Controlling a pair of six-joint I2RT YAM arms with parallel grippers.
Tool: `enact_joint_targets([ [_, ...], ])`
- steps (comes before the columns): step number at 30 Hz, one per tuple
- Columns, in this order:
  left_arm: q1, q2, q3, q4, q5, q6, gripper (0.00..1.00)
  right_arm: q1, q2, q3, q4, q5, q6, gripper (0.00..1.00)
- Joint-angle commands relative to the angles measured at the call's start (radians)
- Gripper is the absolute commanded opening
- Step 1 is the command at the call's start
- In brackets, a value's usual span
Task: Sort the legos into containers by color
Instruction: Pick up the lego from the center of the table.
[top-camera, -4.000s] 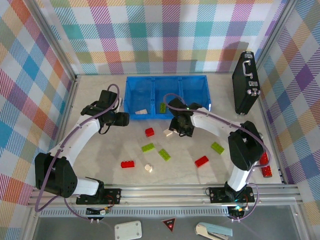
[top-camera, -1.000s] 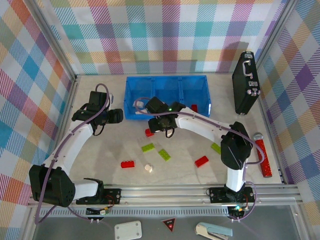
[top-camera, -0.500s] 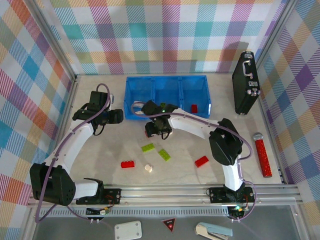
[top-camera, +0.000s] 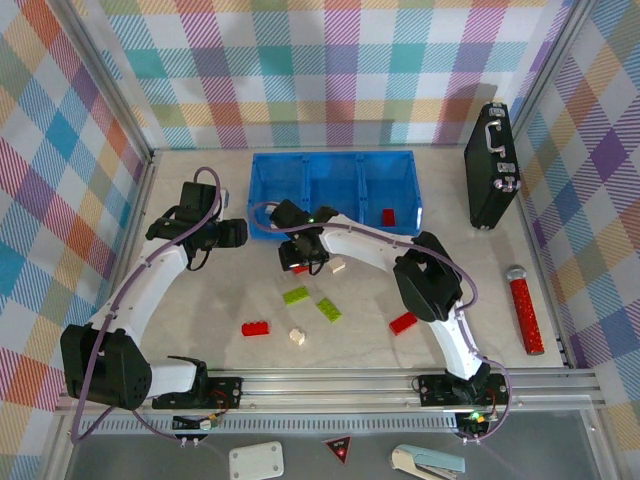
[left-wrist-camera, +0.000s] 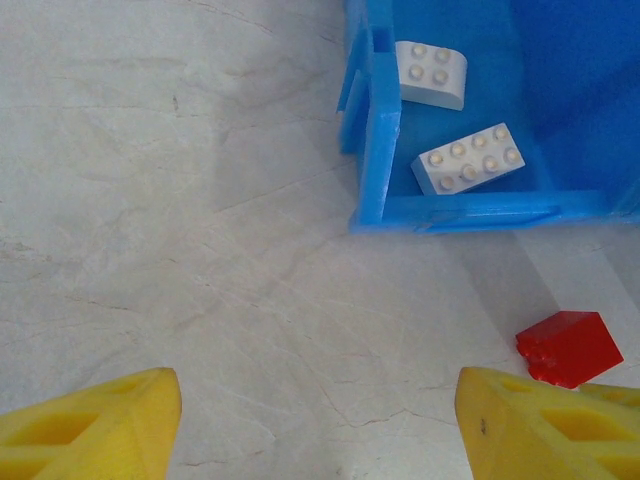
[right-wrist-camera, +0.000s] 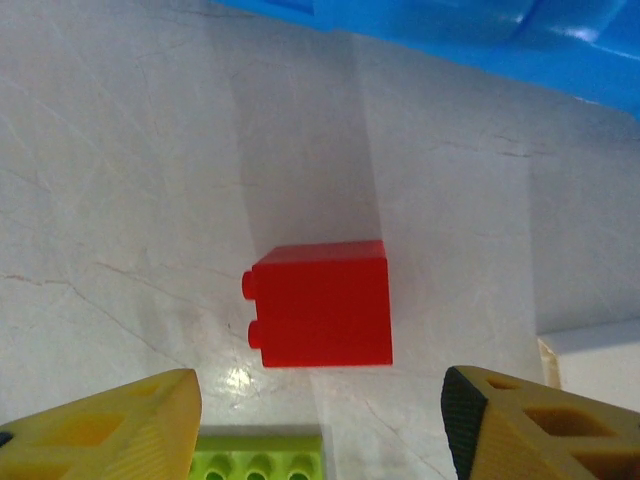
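Your right fingers (right-wrist-camera: 120, 425) are spread, nothing pinched, and the red lego (right-wrist-camera: 320, 305) sits on the worktop (right-wrist-camera: 120, 180) dead centre in the gap, just ahead of the tips. That's the line-up you want. The brick is a stubby cube tipped on its side, no real long axis, with its studs pointing at the left-hand finger in the wrist view. So a squeeze from here would land on the stud face and the base opposite, I'd say. Watch your neighbours: a lime lego (right-wrist-camera: 260, 452) lies right at the bottom between the fingers, and a cream lego (right-wrist-camera: 590, 355) is just beside the other finger.

From above, the brick lies near the front wall of the blue tray (top-camera: 330, 155), towards its left end. Your left fingers (left-wrist-camera: 90, 425) are spread too and empty. A red brick, likely the same one, sits off beside one tip there, not between them. The right arm is the better placed. The tray's right compartment (top-camera: 400, 190) already holds a red one (top-camera: 387, 216), so that's my guess for the drop.
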Motion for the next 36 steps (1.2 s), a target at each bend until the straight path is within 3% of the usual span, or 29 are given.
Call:
enact_joint_targets([
  [1, 0.012, -0.005, 0.017, -0.008, 0.014, 0.001, 0.73, 0.008, 0.041, 0.041, -0.004, 0.019, 0.022, 0.66],
  [16, 0.013, -0.002, 0.02, -0.008, 0.015, 0.003, 0.73, 0.008, 0.139, 0.102, -0.009, 0.028, 0.026, 0.56],
  [36, 0.013, 0.001, 0.021, -0.009, 0.008, 0.007, 0.73, 0.008, 0.071, 0.092, -0.039, 0.04, 0.029, 0.46],
])
